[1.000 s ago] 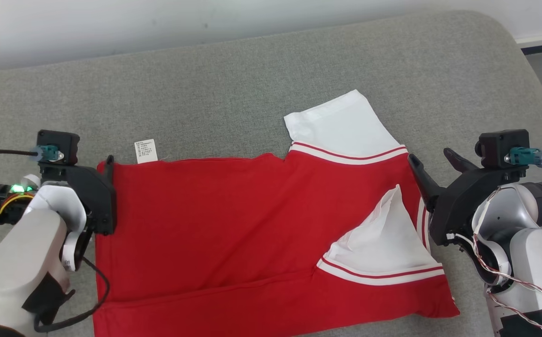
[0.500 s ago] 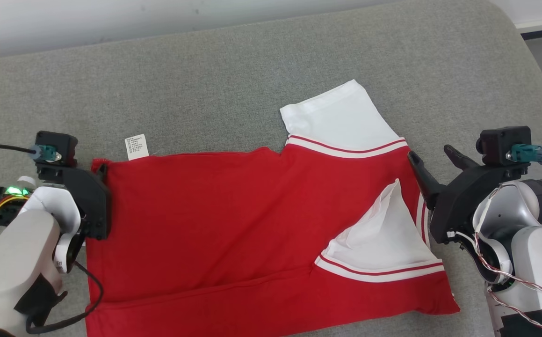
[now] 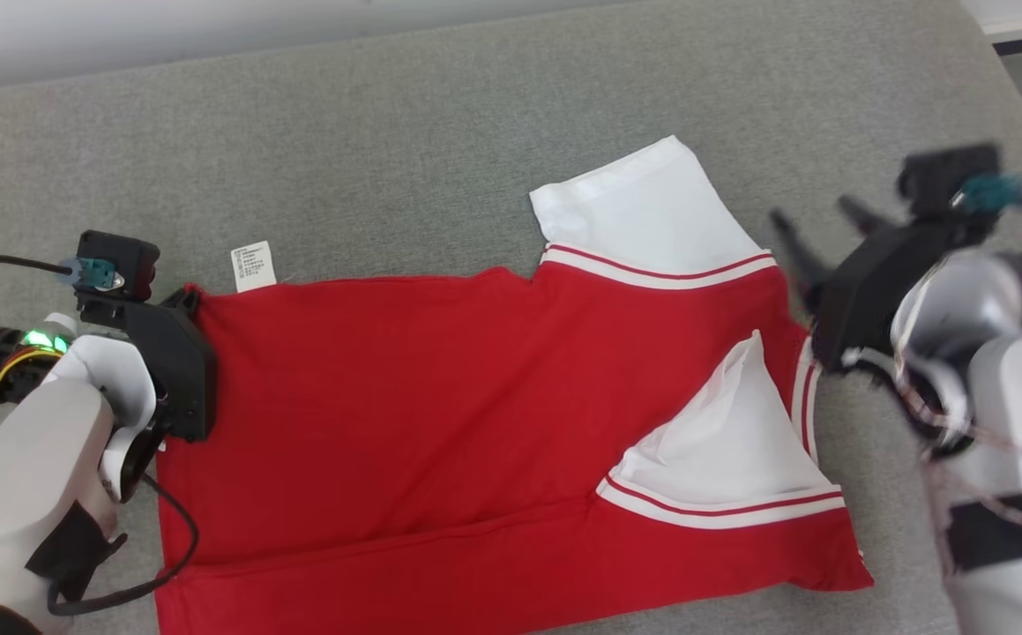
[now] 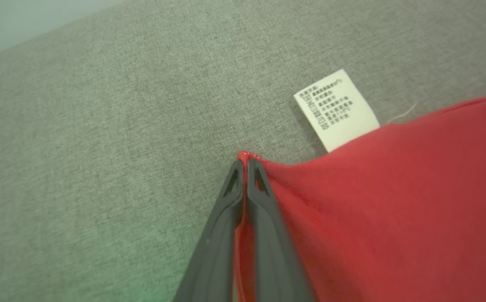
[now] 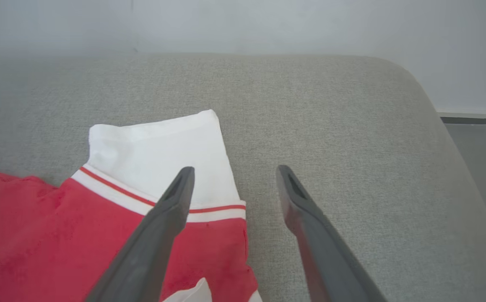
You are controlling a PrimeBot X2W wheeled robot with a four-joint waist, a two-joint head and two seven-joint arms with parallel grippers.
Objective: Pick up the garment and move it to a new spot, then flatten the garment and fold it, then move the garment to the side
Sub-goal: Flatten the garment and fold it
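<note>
A soft red knit garment (image 3: 440,414) with white, stripe-trimmed sleeves lies flat near the front edge of the coarse grey woven cushion (image 3: 387,132). The left gripper (image 4: 245,162) pinches its far-left corner, while the right gripper (image 5: 235,169) gapes wide beside its right edge.

Red garment (image 3: 405,397) is lying spread mostly flat on the grey surface (image 3: 387,115), long side running left to right. White sleeve (image 3: 643,207) with red-white striped trim is sticking out at the far edge. The other sleeve (image 3: 731,437) is lying folded in over the red body. Care label (image 3: 252,265) is poking out by the far-left corner, which my left hand (image 3: 193,298) is pinching.
</note>
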